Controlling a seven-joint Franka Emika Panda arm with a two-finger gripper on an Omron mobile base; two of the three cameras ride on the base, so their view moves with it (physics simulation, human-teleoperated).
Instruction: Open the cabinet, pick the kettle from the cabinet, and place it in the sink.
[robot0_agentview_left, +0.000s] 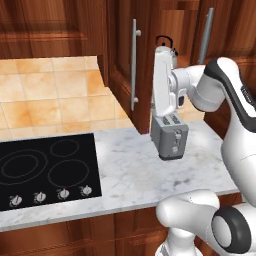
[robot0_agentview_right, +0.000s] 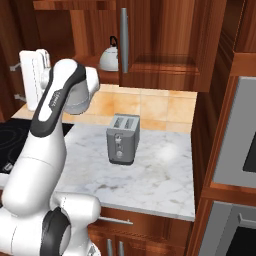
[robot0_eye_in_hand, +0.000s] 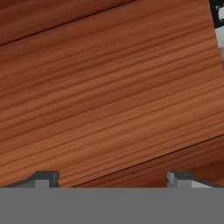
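Observation:
The cabinet (robot0_agentview_left: 120, 55) hangs open over the counter, its left door swung out with a long silver handle (robot0_agentview_left: 134, 65). Inside on the shelf stands the silver kettle (robot0_agentview_right: 109, 57) with a black arched handle; in the left base view the kettle (robot0_agentview_left: 169, 46) peeks out behind my hand. My gripper (robot0_eye_in_hand: 111, 177) is open with nothing between its fingertips (robot0_eye_in_hand: 43, 177), and it faces reddish wood at very close range. The hand (robot0_agentview_right: 34, 75) is held at about shelf height, to the left of the kettle and apart from it. The sink is out of view.
A grey two-slot toaster (robot0_agentview_left: 170, 135) stands on the white marble counter (robot0_agentview_left: 130, 170) below the cabinet. The black cooktop (robot0_agentview_left: 47, 170) lies to the left. The right cabinet door (robot0_agentview_right: 160, 35) with its handle (robot0_agentview_right: 123, 40) is closed beside the kettle. A steel oven (robot0_agentview_right: 240, 145) borders the counter's right end.

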